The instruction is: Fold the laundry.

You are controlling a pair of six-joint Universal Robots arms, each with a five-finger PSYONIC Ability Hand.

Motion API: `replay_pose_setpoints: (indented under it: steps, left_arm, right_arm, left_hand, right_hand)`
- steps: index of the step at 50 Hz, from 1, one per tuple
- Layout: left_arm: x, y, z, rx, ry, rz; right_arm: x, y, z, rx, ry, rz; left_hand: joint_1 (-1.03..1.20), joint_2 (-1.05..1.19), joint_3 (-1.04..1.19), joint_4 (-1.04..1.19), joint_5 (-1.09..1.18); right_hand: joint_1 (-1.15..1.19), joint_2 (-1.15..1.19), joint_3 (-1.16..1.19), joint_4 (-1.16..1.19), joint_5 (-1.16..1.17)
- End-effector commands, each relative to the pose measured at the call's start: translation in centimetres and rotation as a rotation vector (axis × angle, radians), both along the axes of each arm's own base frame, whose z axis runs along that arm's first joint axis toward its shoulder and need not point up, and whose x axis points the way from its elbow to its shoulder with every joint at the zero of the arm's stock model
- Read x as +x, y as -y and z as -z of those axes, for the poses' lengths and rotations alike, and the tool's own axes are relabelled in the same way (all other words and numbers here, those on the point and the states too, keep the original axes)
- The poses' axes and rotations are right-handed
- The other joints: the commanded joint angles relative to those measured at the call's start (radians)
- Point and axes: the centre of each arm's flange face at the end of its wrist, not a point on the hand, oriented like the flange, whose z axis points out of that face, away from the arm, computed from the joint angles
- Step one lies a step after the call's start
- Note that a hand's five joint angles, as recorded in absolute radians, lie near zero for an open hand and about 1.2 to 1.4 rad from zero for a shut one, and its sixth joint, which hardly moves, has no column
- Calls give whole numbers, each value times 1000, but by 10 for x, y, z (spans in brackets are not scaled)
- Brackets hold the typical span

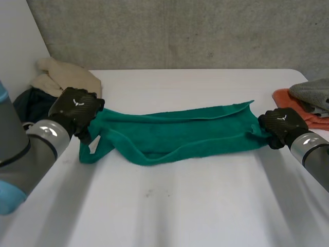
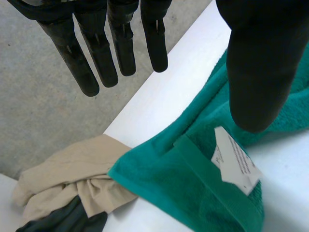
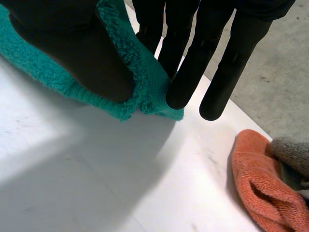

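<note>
Right, I have the green towel (image 1: 185, 136) lying lengthwise across the white table (image 1: 180, 206), rumpled and partly doubled over, stretched between my two hands. My right hand (image 1: 280, 123) pinches the towel's right end, with the terry edge caught between the thumb and straight fingers (image 3: 186, 72). My left hand (image 1: 77, 109) sits at the towel's left end but is relaxed: its fingers (image 2: 96, 53) hang straight and clear of the cloth, the thumb is above it, and it grips nothing. A white label (image 2: 235, 159) lies on the towel end below that thumb.

I judge the towel to be light, soft and limp, with a nap that should grip well. It will likely sag and bunch wherever it is unsupported, so one pinch won't keep it flat. I'd take hold at the hemmed corners, where the cloth is thickest, rather than mid-edge. Beige clothes (image 1: 64, 74) lie just beyond the left end and an orange cloth (image 1: 303, 110) lies near my right hand, and I'd keep clear of both.
</note>
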Motion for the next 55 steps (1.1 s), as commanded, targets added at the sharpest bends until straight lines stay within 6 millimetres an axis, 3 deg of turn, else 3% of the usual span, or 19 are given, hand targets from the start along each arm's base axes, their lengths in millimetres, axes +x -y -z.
replay_pose_setpoints:
  steps: [1,7,14,18,21,25,29,33,37,39,42,48,50,55]
  left_arm:
    - [-9,34,13,48,-37,39]
    - [-14,58,42,185,-21,25]
    - [-11,59,60,305,19,14]
    - [-10,62,64,311,22,6]
    - [-9,63,61,301,26,-10]
    - [-8,59,58,296,28,-30]
    - [-2,46,20,224,9,-54]
    - [8,16,-20,142,-12,-53]
    - [23,-18,-65,25,-37,-62]
    - [32,-30,-78,1,-40,-73]
    - [42,-41,-81,24,-15,-87]
    - [39,-39,-47,130,48,-62]
    - [35,-23,-23,182,71,-61]
    - [14,15,7,158,66,-36]
  right_arm:
    - [1,-4,4,17,4,-13]
    - [0,-4,4,19,3,-9]
    - [-2,-4,6,23,1,-6]
    - [-5,-2,5,17,-6,2]
    - [-8,0,2,11,-14,12]
    - [-9,-3,-16,-22,-39,8]
    - [-17,-11,-48,-57,-110,9]
    - [-32,-25,-88,-79,-219,23]
    - [-48,-45,-142,-118,-310,64]
    - [-53,-52,-161,-130,-324,80]
    - [-51,-61,-170,-113,-320,60]
    - [-47,-62,-153,-33,-316,33]
    - [-43,-50,-132,33,-317,12]
    - [-25,-19,-95,98,-308,-26]
  left_hand:
    - [13,25,21,36,40]
    - [101,113,109,124,128]
    - [181,192,189,203,207]
    - [526,538,534,549,553]
    - [916,928,924,939,943]
    - [917,929,925,940,944]
    - [917,929,925,940,944]
    - [917,929,925,940,944]
    - [917,929,925,940,944]
    - [917,929,925,940,944]
    - [917,929,925,940,944]
    - [917,929,925,940,944]
    - [917,929,925,940,944]
    - [917,929,925,940,944]
  right_hand:
    - [301,236,196,191,223]
    - [301,236,196,191,223]
    - [301,236,196,191,223]
    - [301,236,196,191,223]
    - [301,236,196,191,223]
    - [301,236,196,191,223]
    - [301,236,196,191,223]
    - [301,236,196,191,223]
    - [301,236,196,191,223]
    - [301,236,196,191,223]
    - [301,236,196,191,223]
    - [301,236,196,191,223]
    - [301,236,196,191,223]
    - [301,236,196,191,223]
